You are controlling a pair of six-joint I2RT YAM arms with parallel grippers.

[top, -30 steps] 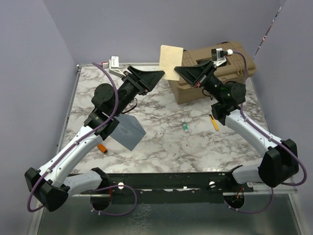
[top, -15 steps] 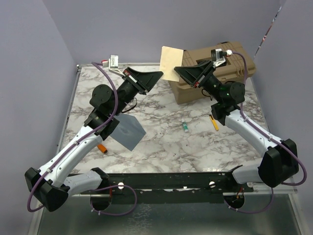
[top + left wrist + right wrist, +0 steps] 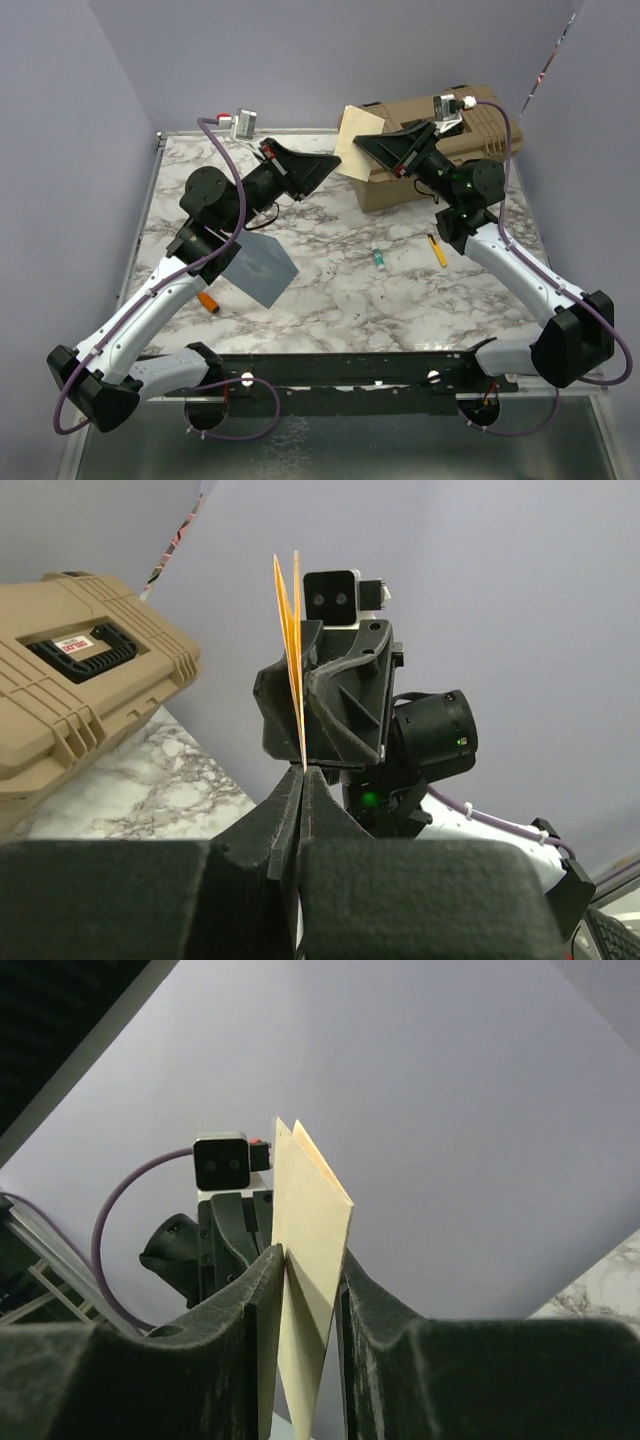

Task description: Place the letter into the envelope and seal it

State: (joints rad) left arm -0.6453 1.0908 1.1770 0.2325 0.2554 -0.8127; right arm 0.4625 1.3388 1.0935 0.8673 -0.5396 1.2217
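Observation:
The cream letter [image 3: 352, 138] hangs folded in the air over the table's far side, in front of the tan case. My left gripper [image 3: 334, 160] is shut on its lower edge; the left wrist view shows the thin sheet [image 3: 291, 650] edge-on, rising from the pinched jaws [image 3: 303, 775]. My right gripper [image 3: 360, 145] faces it from the right, its jaws parted, with the letter's two leaves [image 3: 312, 1200] spread loosely between the fingers [image 3: 310, 1252]. The blue-grey envelope [image 3: 262, 270] lies flat on the marble table, partly under my left arm.
A tan hard case [image 3: 470, 135] stands at the back right, just behind the right gripper. An orange marker [image 3: 208, 300] lies near the left arm. A yellow pen [image 3: 438, 250] and a small white-and-green item [image 3: 380, 258] lie right of centre.
My left gripper has shut on the letter. The right gripper's jaws have parted from it. The letter has shifted slightly right, towards the case.

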